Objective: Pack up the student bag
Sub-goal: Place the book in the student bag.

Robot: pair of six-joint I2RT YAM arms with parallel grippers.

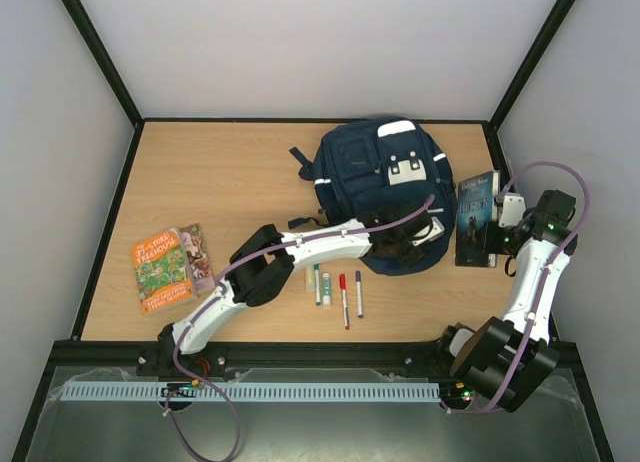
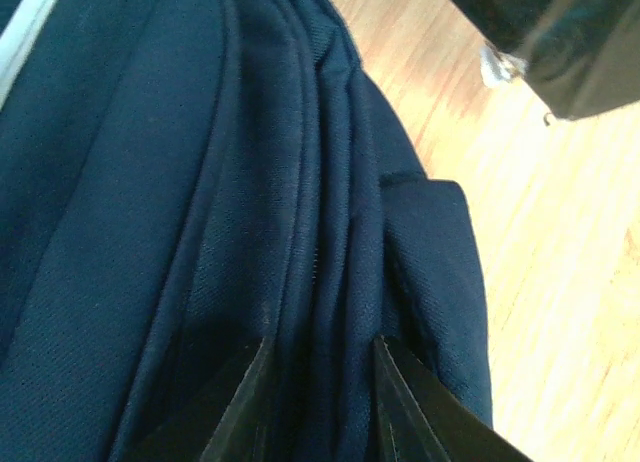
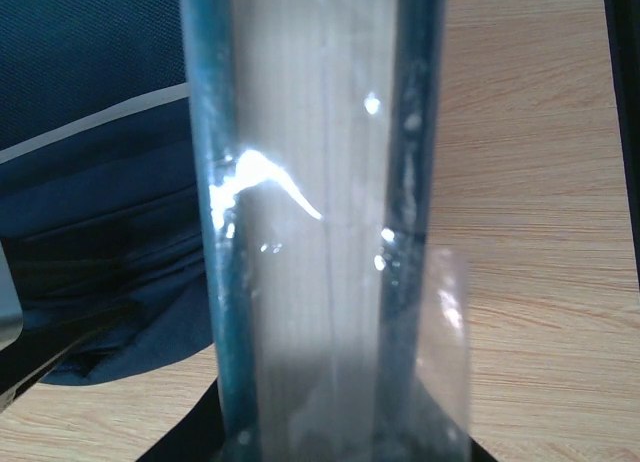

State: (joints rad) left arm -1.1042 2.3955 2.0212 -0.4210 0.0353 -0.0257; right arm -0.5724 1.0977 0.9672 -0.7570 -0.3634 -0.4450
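Soft, even overhead light. The student bag (image 2: 150, 232) pinched in the left hand (image 2: 318, 402) looks dim, the worktop (image 2: 560, 282) beside it blown out; glare blurs the book (image 3: 310, 232) in the right hand (image 3: 320, 447).

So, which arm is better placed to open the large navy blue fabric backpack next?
Left. The left gripper sits at the edge of the backpack, fingers flanking a fabric fold. The right gripper is occupied, shut on the dark plastic-wrapped book.

The wooden table (image 1: 230, 172) bears student bag (image 1: 372, 167), orange book (image 1: 160, 270) (left), markers (image 1: 343, 302).
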